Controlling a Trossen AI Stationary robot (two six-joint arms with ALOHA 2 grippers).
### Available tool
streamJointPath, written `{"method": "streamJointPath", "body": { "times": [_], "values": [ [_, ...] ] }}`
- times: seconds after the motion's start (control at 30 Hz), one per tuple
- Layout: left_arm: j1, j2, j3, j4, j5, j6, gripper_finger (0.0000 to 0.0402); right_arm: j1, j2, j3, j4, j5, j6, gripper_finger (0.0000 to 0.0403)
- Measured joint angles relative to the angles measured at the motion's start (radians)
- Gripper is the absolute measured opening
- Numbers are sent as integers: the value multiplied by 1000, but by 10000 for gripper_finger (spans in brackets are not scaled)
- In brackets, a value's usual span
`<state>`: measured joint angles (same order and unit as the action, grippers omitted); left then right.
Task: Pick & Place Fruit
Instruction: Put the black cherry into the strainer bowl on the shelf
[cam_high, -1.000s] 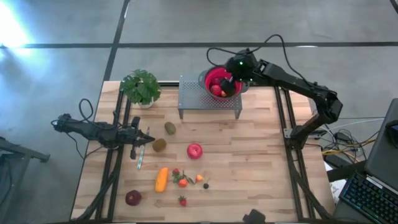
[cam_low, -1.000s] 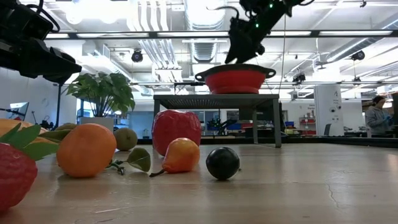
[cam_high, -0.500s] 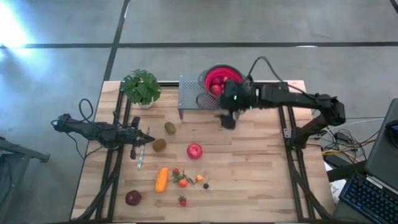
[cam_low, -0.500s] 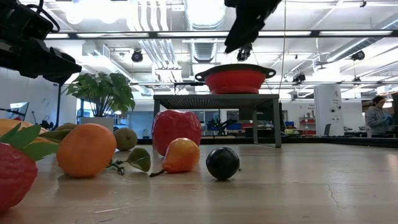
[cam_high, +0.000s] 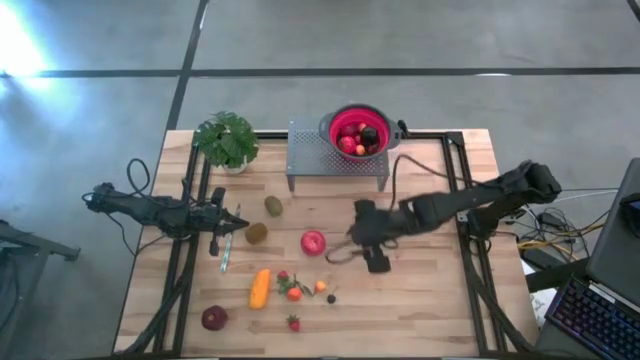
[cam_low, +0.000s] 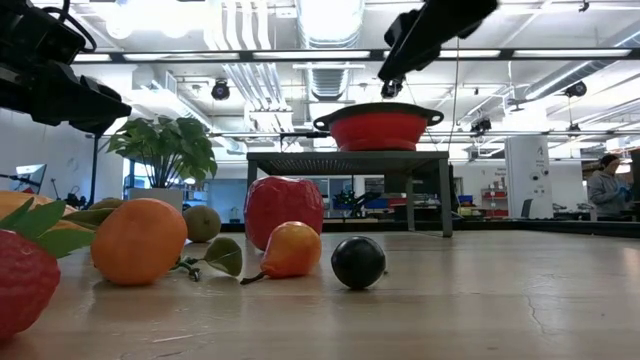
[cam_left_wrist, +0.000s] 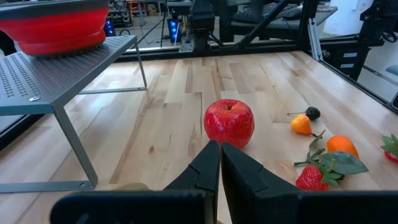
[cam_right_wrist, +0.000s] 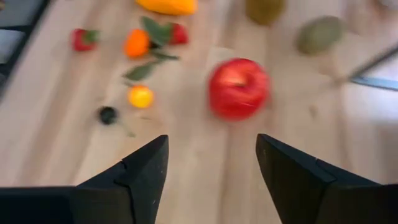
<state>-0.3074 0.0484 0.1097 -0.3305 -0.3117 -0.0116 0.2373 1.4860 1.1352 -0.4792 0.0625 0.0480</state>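
Return trip for more fruit.
Right pincer (cam_high: 352, 243), wide and empty, has swung from the colander (cam_high: 357, 131) towards the red apple (cam_high: 313, 242), still high above the table; next pick looks imminent.

Glossy red apple (cam_left_wrist: 229, 122), wooden table (cam_left_wrist: 348, 112)

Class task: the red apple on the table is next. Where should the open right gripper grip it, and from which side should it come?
Probably from above: the red apple sits upright and clear of other fruit. The open right gripper could straddle its widest middle, fingers on opposite round flanks.
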Motion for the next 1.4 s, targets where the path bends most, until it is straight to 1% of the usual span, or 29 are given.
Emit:
{"method": "streamJointPath", "body": {
  "times": [0.2, 0.37, 0.53, 0.8, 0.93, 1.17, 1.4],
  "values": [
    [0, 0, 0, 0, 0, 0, 21, 98, 0, -121, 219, 0, 5, 217],
    [0, 0, 0, 0, 0, 0, 21, 145, 5, -207, 413, 0, 17, 218],
    [0, 0, 0, 0, 0, 0, 21, 178, 32, -244, 485, 0, 24, 229],
    [0, 0, 0, 0, 0, 0, 21, 230, 142, -231, 582, -2, -1, 239],
    [0, 0, 0, 0, 0, 0, 21, 238, 211, -213, 630, -2, -3, 240],
    [0, 1, 0, 0, 0, 0, 21, 238, 351, -165, 649, -2, -3, 221],
    [0, 1, 0, 0, 0, 0, 21, 238, 486, -81, 643, -3, -9, 207]
  ]
}}
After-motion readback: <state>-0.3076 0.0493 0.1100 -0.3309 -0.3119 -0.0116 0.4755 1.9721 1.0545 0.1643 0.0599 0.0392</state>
